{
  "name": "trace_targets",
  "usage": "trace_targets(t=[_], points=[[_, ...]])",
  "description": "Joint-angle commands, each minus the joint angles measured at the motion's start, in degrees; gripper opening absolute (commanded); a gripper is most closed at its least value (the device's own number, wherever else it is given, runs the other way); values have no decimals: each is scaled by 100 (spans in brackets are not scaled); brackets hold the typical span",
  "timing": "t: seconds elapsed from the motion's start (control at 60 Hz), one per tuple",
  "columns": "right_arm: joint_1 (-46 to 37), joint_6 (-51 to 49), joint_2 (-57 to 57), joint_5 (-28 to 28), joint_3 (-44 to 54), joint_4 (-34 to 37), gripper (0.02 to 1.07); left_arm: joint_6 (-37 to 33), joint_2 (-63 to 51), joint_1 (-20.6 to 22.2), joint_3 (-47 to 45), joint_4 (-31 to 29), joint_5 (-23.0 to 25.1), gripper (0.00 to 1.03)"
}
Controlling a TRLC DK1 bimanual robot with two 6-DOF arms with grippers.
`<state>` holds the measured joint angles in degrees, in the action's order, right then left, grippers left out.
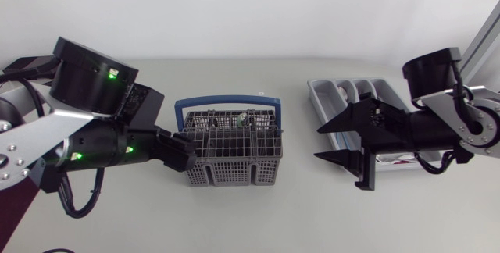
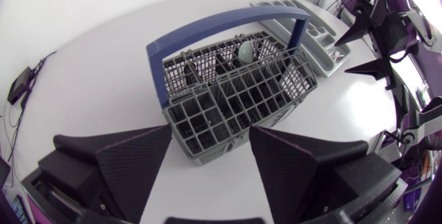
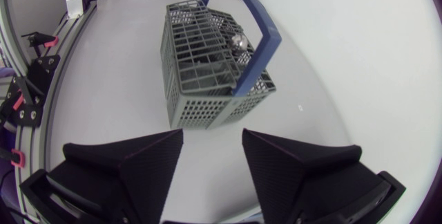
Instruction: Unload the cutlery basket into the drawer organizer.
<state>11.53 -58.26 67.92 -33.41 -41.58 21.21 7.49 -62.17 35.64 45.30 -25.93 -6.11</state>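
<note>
Right up front is the left gripper (image 2: 210, 156), its 2 broad black fingers (image 2: 135, 165) spread wide with nothing clamped. The cutlery basket (image 2: 235, 96) sits just ahead, its near corner poking into the gap between the fingertips (whether either finger touches the mesh, I can't tell). From above, the basket stands upright in the middle of the table (image 1: 234, 214), its long axis running left to right along the line between the 2 arms, and the blue handle (image 1: 226, 103) arches over its length. So the left gripper is at the basket's end wall and is clearly the nearer one. The right gripper (image 1: 341, 140) hangs well apart, open less wide and empty, over the near end of the drawer organizer (image 1: 315, 90) on the right. The basket is a grey plastic lattice split into many small cells. 1 spoon (image 2: 245, 50) shows, pale bowl up, in a cell under the handle, and what else is in there I can't make out. My read: that spoon is the pick, and it wants a reach from above.
</note>
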Motion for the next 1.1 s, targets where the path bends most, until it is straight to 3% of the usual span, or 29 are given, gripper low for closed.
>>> trace_targets(t=[0.0,0.05,0.167,0.267,0.583,0.8,1.083], points=[[622,878,-7,221,107,-302,19,104,-14,110,-170,185,4,60],[851,1071,46,291,63,-399,7,113,-49,128,-179,238,-13,51],[1299,1440,274,520,1,-645,7,165,-260,128,-188,414,-171,21],[1537,1642,433,660,-17,-873,7,218,-471,136,-197,510,-268,4],[1800,2038,872,1082,-25,-1673,7,227,-928,251,-197,642,-453,4],[1827,1994,1268,1205,-25,-1822,7,236,-1306,224,-241,660,-532,4],[1827,2047,925,1258,-34,-1787,7,236,-1166,216,-214,669,-540,4]])
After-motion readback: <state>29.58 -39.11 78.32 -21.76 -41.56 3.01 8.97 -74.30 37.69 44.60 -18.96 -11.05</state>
